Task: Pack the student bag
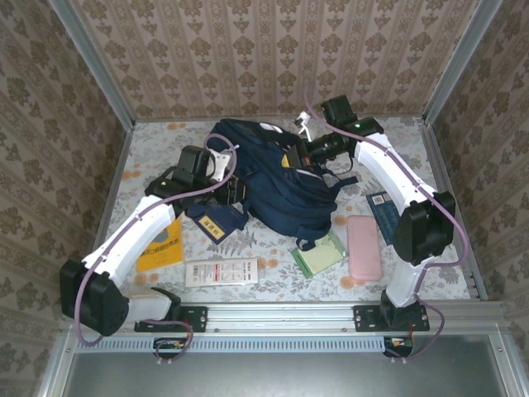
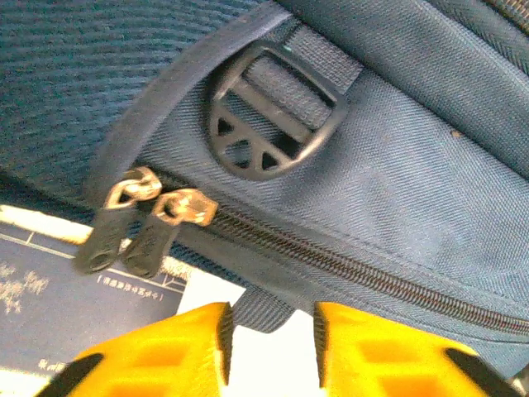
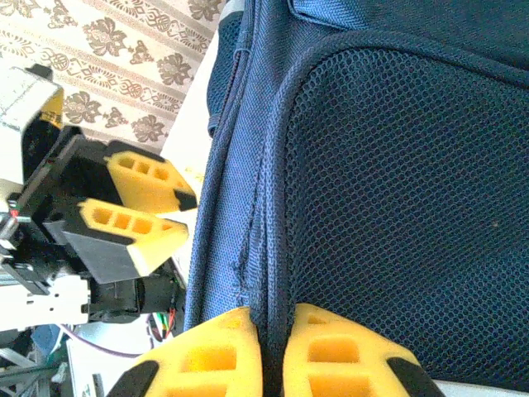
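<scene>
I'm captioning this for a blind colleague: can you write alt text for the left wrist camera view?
Close-up of a navy backpack: two zipper pulls side by side on a closed zipper, below a black buckle. The left claw sits at the bottom edge, yellow fingers apart, gripping nothing; a blue booklet shows at lower left.

The student bag [image 1: 277, 186] lies on the worktop [image 1: 149, 141], with the left arm [image 1: 136, 227] and right arm [image 1: 388, 169] reaching onto it from either side; where they touch it is hard to tell. Nearer lie a yellow booklet [image 1: 162, 246], white card [image 1: 221, 271], green pad [image 1: 319, 255] and pink case [image 1: 364, 246].
</scene>
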{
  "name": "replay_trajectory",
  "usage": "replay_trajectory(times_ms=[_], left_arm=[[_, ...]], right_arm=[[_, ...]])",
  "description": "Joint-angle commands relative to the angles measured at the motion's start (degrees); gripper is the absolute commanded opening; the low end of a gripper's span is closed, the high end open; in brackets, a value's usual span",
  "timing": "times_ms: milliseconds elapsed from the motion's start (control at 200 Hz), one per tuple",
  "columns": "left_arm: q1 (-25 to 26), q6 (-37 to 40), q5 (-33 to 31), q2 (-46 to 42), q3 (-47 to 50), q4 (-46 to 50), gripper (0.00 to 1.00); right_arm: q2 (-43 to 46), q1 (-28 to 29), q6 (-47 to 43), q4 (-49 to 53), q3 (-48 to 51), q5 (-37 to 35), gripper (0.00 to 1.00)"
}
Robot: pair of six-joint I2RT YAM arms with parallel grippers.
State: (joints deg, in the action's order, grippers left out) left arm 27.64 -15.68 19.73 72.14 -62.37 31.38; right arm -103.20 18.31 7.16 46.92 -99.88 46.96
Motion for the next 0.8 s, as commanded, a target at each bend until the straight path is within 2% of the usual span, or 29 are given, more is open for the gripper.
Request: replay_trajectory(times_ms=[0, 95, 125, 260, 340, 465, 590, 795], left_arm=[[-0.9, 1.4, -0.9, -3.1, -2.6, 3.0, 0.46], [-1.1, 1.8, 1.1, -3.1, -5.6, 5.4, 0.59], [-2.8, 1.9, 1.7, -3.1, -6.2, 5.6, 0.61], [-4.7, 0.9, 5.2, -3.1, -6.2, 3.8, 0.65], [-6.5, -2.0, 9.4, -3.2, -5.5, 0.3, 0.67], [-9.9, -11.5, 18.5, -2.4, -2.7, -8.6, 0.69], [-10.7, -23.9, 22.8, -1.7, 1.6, -20.4, 0.73], [-12.2, -42.5, 19.7, -3.3, 10.0, -34.5, 0.81]], right_arm=[[6.3, -1.6, -0.5, -3.3, -1.1, 6.9, 0.0], [7.7, -3.7, 2.9, -6.4, 0.1, 11.5, 0.0], [8.3, -4.3, 4.4, -8.1, 1.0, 12.2, 0.0], [10.0, -5.3, 11.4, -15.5, 4.8, 16.9, 0.0], [10.3, -5.3, 15.2, -19.7, 6.6, 18.7, 0.0], [10.6, -5.3, 18.0, -22.2, 7.8, 19.3, 0.0], [11.5, -5.4, 21.2, -26.4, 9.8, 20.2, 0.0], [12.7, -6.1, 25.5, -31.8, 12.1, 20.5, 0.0]])
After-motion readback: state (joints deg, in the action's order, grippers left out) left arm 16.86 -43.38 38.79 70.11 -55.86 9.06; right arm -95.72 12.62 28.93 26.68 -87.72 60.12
